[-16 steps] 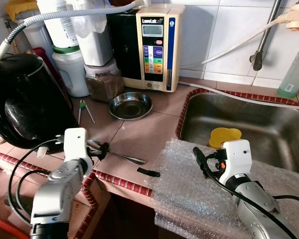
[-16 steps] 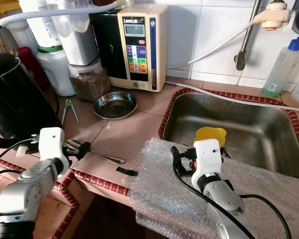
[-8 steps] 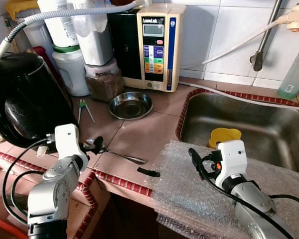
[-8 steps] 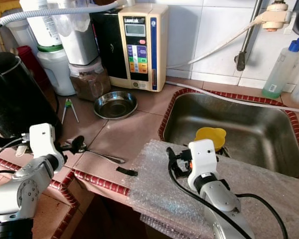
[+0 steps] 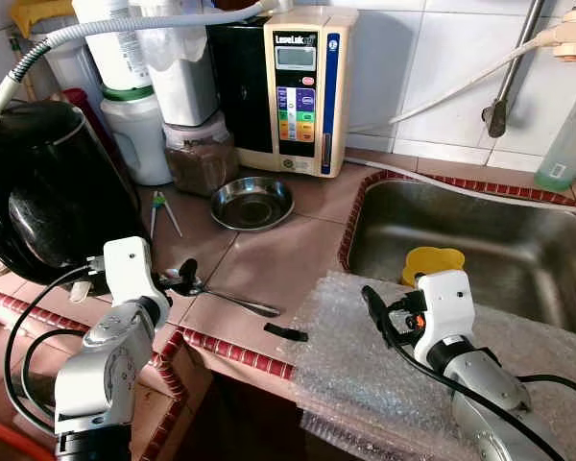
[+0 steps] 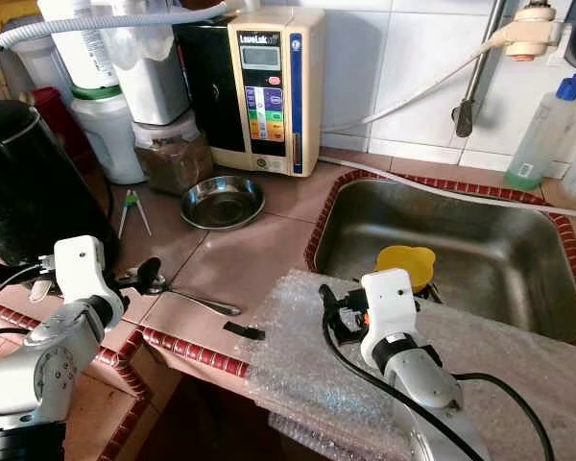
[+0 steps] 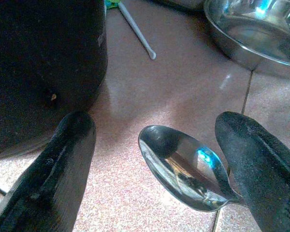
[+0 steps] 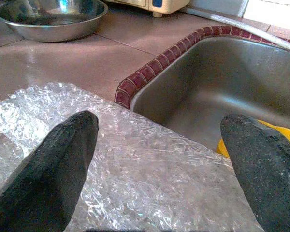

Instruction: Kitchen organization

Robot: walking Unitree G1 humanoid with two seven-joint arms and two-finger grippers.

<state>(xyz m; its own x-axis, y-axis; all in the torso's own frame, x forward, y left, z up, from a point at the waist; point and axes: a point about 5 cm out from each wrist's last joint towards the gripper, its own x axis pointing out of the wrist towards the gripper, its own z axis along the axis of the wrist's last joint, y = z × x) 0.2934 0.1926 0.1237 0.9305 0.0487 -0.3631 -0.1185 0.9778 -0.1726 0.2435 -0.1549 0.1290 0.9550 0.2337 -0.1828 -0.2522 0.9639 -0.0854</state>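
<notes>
A metal spoon (image 5: 238,302) lies on the tiled counter, handle pointing right. Its bowl (image 7: 183,169) sits between the two spread fingers of my left gripper (image 5: 185,279), which is open and low over the counter beside the black kettle (image 5: 48,192). A steel bowl (image 5: 252,203) rests further back on the counter. My right gripper (image 5: 373,309) is open, with nothing in it, above a sheet of bubble wrap (image 5: 365,375) at the sink's near edge. In the right wrist view the fingers (image 8: 63,164) stand wide apart over the wrap.
The steel sink (image 5: 518,288) holds a yellow lid (image 5: 434,262). A water machine (image 5: 302,86), jars and a white hose line the back wall. Green tongs (image 5: 161,206) lie by the kettle. A small black piece (image 5: 286,332) lies near the counter's red edge. A bottle (image 5: 566,144) stands far right.
My left gripper has drawn back to the left along the spoon, so its fingers now flank the bowl. The right gripper has shifted slightly left over the bubble wrap.
</notes>
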